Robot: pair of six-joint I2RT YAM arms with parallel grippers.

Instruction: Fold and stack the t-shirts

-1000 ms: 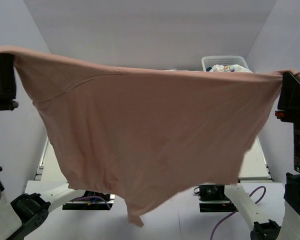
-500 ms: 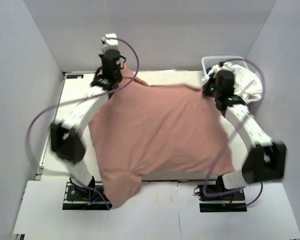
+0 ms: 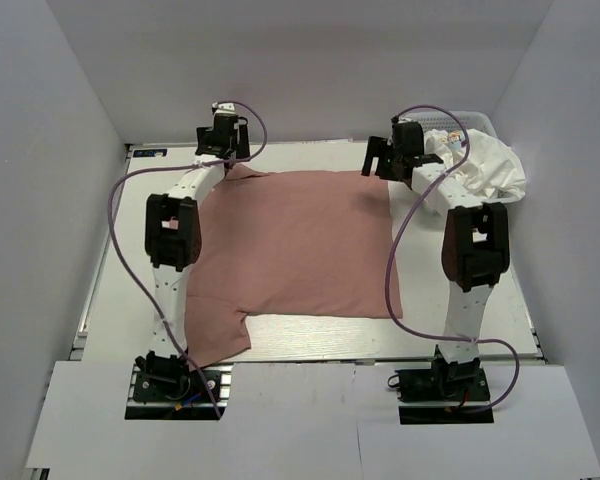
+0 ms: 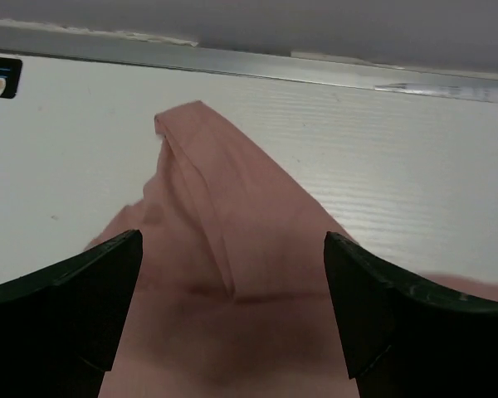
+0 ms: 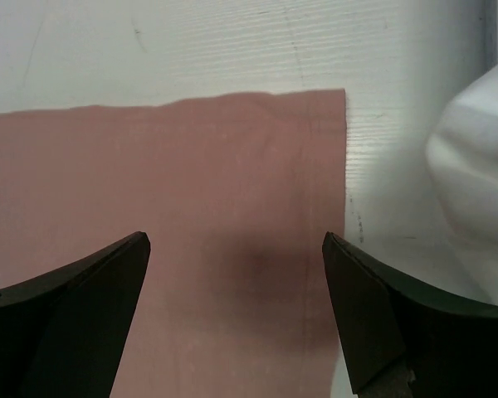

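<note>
Dropped since a second ago: pink t-shirt (image 3: 300,240) now spread flat on counter (image 3: 320,332) | left pincer (image 4: 232,240) open, over shirt's far-left corner | right pincer (image 5: 235,240) open, over far-right corner | white t-shirt (image 3: 490,170) bunched far right

Spread t-shirt (image 3: 300,245) flat on table (image 3: 110,280) centre; heaped t-shirt (image 3: 488,172) far right, draped over basket (image 3: 475,115).

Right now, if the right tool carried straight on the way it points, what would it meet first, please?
Most likely the pink t-shirt, near its corner, lying flat on the table; the right tool stands open above it, though depth is unclear.
</note>
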